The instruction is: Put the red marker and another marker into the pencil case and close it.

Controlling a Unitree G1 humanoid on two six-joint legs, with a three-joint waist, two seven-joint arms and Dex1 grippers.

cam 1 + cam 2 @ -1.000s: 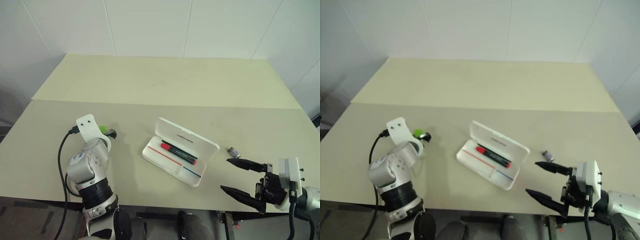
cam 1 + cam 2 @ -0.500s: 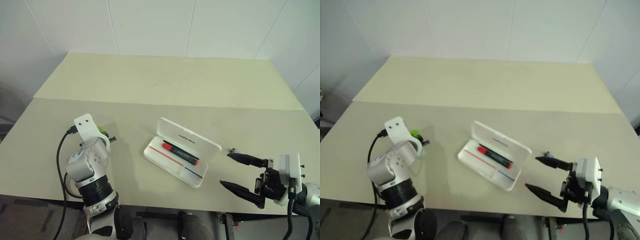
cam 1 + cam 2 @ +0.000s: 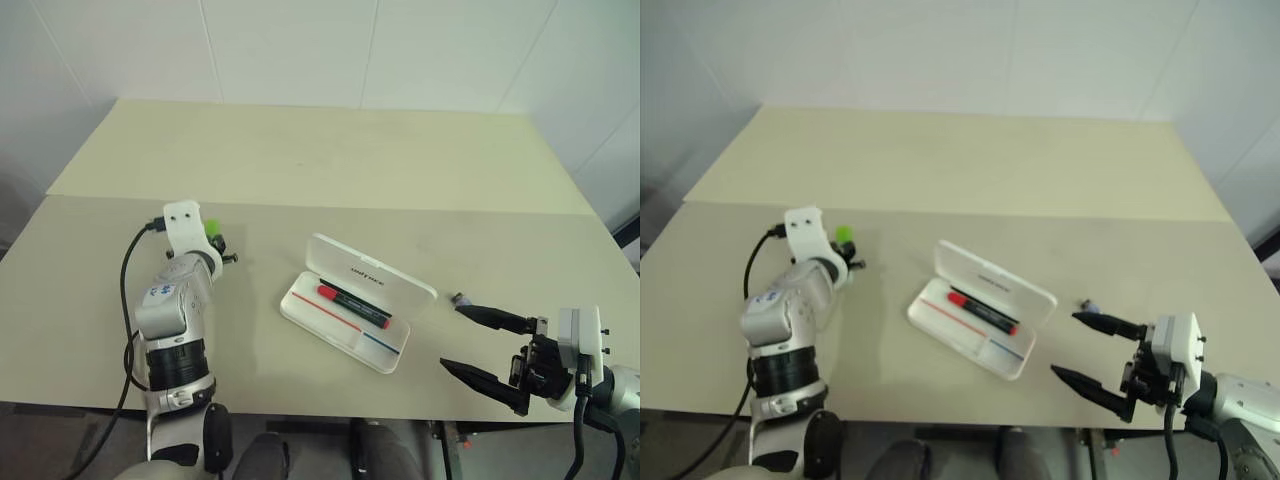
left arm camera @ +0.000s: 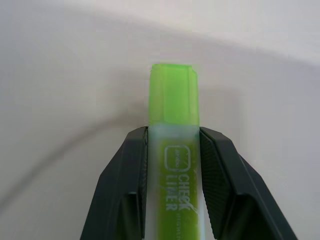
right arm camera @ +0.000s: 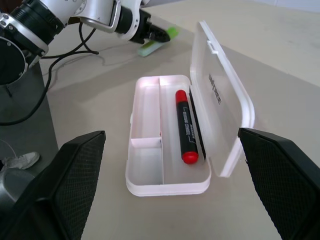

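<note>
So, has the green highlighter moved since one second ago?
Yes. The left gripper, shut on the green highlighter, has carried it up off the table, farther from the pencil case.

The highlighter [image 4: 173, 165] runs off the lower edge of the left wrist view, so its rear end goes unseen, and the two black fingers [image 4: 122, 195] clamped on it cover both of its sides. From the head views only a green tip [image 3: 211, 226] peeks past the left gripper [image 3: 218, 250], whose white wrist plate hides the rest. In the right wrist view the right gripper [image 5: 165, 195] has both wide-apart fingers [image 5: 55, 185] cut off by the picture's edges. A small grey piece [image 3: 460, 298] beside the pencil case [image 3: 358, 315] is too small to identify, as is the lettering on the lid [image 3: 366, 272].
</note>
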